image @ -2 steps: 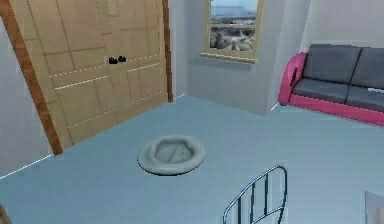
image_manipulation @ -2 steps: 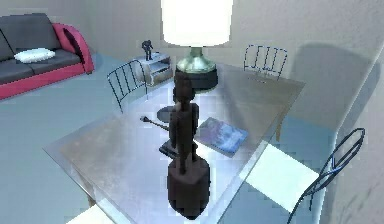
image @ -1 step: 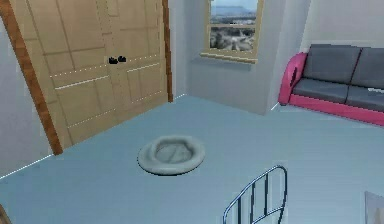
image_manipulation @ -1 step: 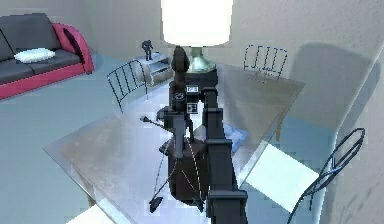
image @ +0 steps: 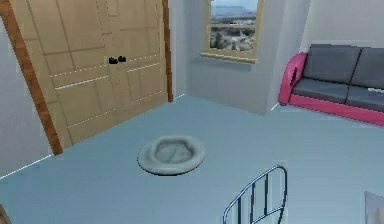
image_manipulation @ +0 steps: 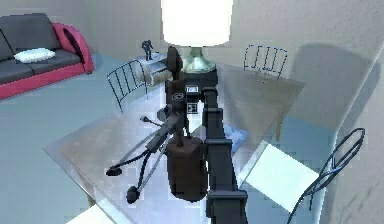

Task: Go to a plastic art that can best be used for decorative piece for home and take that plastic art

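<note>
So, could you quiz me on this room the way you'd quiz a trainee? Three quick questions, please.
1. True or false: the sofa in the forward view has a green frame.
2. What lies on the floor in front of the double doors?
A. a round grey pet bed
B. a striped rug
C. a cardboard box
3. In the arm side view, what stands on the glass table and carries a white shade?

Key
1. False: the frame is pink and the cushions are grey.
2. A.
3. A lamp.
</note>
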